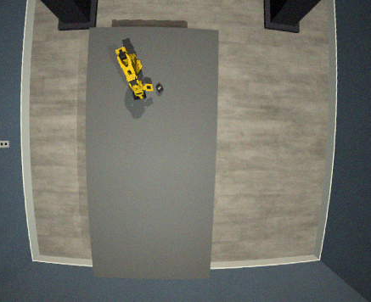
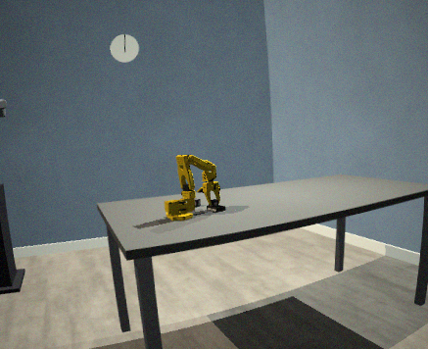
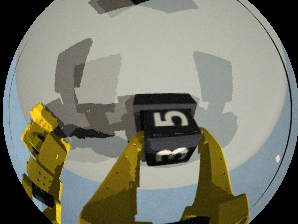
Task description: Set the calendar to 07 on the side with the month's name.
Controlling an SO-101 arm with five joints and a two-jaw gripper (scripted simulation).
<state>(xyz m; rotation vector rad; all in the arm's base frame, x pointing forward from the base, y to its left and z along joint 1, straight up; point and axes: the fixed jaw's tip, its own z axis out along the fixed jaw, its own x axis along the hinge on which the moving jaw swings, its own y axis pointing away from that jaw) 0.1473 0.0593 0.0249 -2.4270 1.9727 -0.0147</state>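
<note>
My gripper (image 1: 140, 95) (image 2: 214, 203) (image 3: 171, 135) is open by a narrow gap, pointing down. Its fingers stand close at both sides of a black cube (image 3: 169, 120). This cube shows a white 5 on one face and a white 3 on the face below it, both turned sideways in the wrist view. A dark tray (image 3: 165, 98) (image 2: 220, 210) lies under the gripper, its wall just beyond that cube. Whether the cube is flat on the tray's floor is hard to tell. A second dark cube (image 1: 160, 88) (image 2: 197, 202) with a white mark lies on the table apart from the tray. The month's name is not readable.
The arm's yellow base (image 1: 120, 51) (image 2: 178, 210) stands near one end of the grey table (image 1: 154, 191) (image 2: 319, 196). A yellow arm part (image 3: 50, 155) shows at the left of the wrist view. Shadows lie around the gripper.
</note>
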